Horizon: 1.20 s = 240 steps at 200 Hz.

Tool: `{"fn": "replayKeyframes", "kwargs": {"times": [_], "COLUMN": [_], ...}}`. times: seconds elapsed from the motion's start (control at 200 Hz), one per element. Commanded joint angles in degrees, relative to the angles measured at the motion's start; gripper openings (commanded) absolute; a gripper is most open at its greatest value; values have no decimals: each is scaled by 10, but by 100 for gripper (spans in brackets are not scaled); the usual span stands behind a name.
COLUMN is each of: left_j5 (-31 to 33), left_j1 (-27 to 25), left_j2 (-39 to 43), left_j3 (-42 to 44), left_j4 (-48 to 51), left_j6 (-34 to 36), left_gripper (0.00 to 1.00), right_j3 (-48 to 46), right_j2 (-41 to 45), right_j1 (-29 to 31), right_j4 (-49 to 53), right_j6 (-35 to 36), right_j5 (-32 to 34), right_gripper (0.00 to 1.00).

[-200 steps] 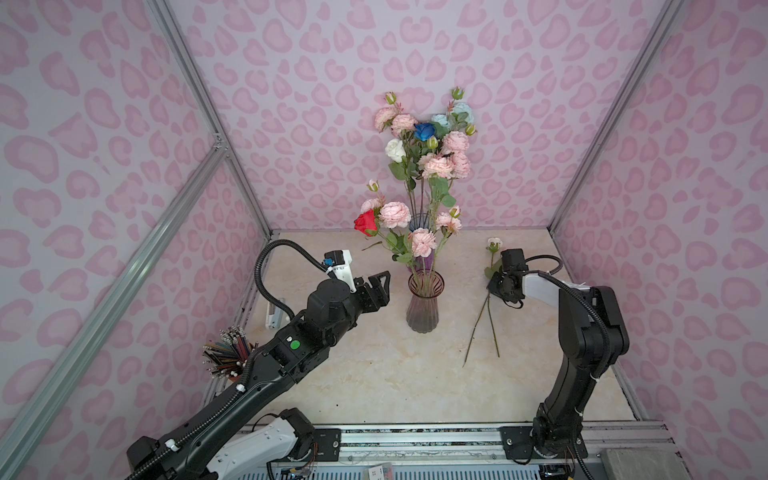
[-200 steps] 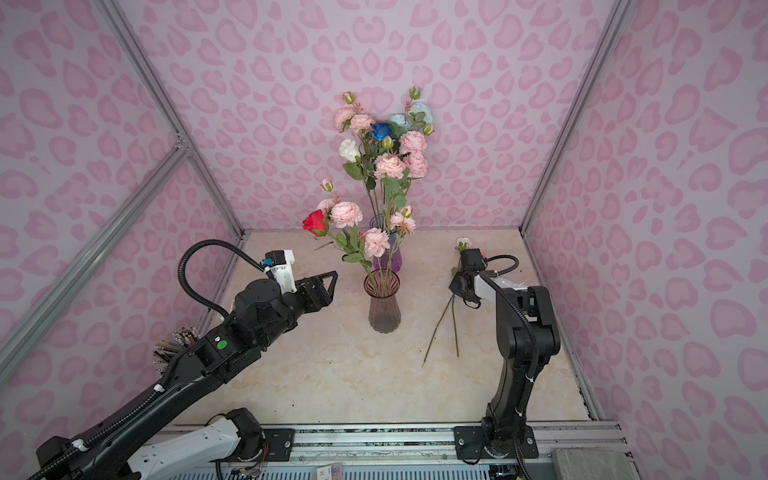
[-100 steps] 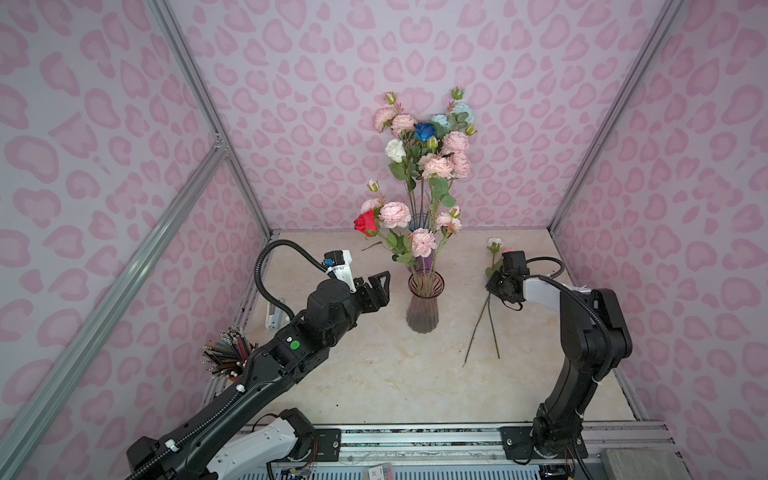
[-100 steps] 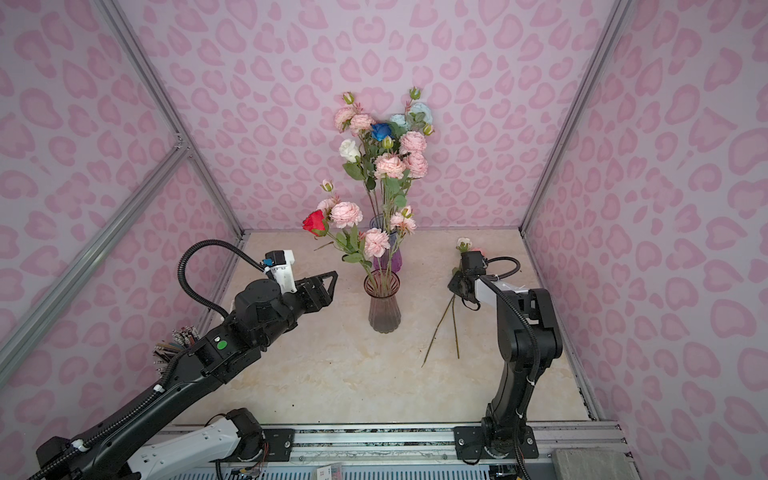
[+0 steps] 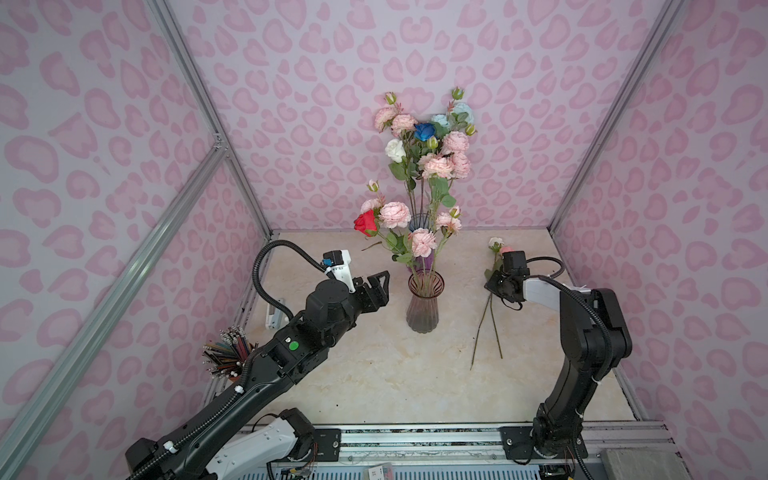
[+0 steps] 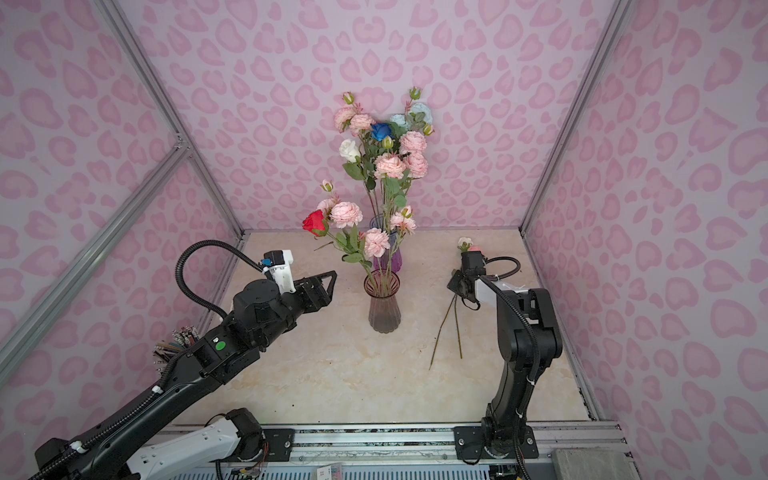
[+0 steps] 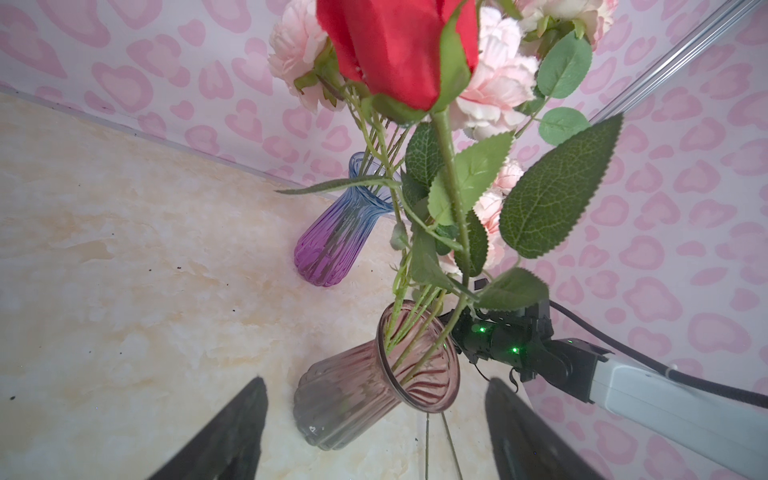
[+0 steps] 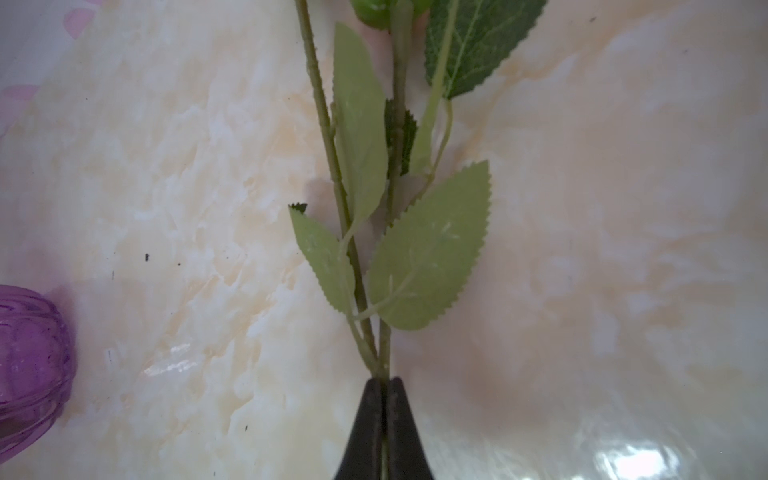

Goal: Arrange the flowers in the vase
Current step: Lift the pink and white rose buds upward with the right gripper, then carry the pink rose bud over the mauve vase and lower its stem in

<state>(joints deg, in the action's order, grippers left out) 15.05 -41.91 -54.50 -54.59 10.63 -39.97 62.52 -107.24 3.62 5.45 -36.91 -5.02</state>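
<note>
Walls: pink heart-patterned panels (image 5: 291, 83) are enclosing the scene on three sides.
Tabletop: a beige marble-look surface (image 5: 374, 374) is carrying everything.
Left arm: the black jointed arm (image 5: 270, 365) is reaching up and forward from the near left, and is hanging above the table.
Left gripper (image 5: 384, 286): it is pointing at the smoky vase with its jaws standing wide apart and holding nothing. The left wrist view is framing that vase between its two dark fingers.
Right arm: the black and white arm (image 5: 590, 332) is standing upright, with its forearm bending down towards the table.
Right gripper (image 8: 384, 380): in the right wrist view its jaws are pressing together on the loose stems. Both top views are hiding this pinch under the gripper body.
Arranged flowers (image 5: 432, 149): mostly pale pink, with red, white and blue blooms, they are standing in the two vases.
Smoky vase: the ribbed pink-grey glass vase (image 5: 423, 307) is standing mid-table.
Rear vase: the blue-to-purple glass vase (image 7: 336, 232) is showing whole in the left wrist view. In the top views the flowers are mostly hiding it.
Loose flowers (image 5: 482, 330): two green-stemmed flowers are lying right of the smoky vase, apart from it, with their stems crossing at the gripper.
Pencils: a bundle of coloured pencils (image 5: 228, 353) is sitting at the left edge.
</note>
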Motion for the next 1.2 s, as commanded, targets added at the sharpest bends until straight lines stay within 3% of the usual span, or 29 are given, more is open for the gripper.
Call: {"fn": "replayKeyframes", "kwargs": {"times": [0.0, 0.565, 0.875, 0.99, 1.195], "left_j5": [7, 23, 46, 89, 254], "left_j1": [1, 0, 0, 1, 2], "left_j2": [3, 17, 23, 32, 55], "left_j3": [-3, -3, -1, -1, 28], "left_j4": [-11, -12, -11, -5, 6], "left_j6": [2, 11, 19, 29, -30], "left_gripper": [83, 83, 84, 85, 89], "right_j3": [-13, -59, 5, 42, 113], "right_j2": [20, 252, 376, 403, 414], "right_j1": [0, 29, 114, 152, 221], "right_j4": [-19, -28, -10, -13, -38], "right_j6": [-5, -17, 19, 40, 85], "right_j5": [-7, -30, 13, 41, 95], "right_gripper": [0, 0, 0, 0, 0]}}
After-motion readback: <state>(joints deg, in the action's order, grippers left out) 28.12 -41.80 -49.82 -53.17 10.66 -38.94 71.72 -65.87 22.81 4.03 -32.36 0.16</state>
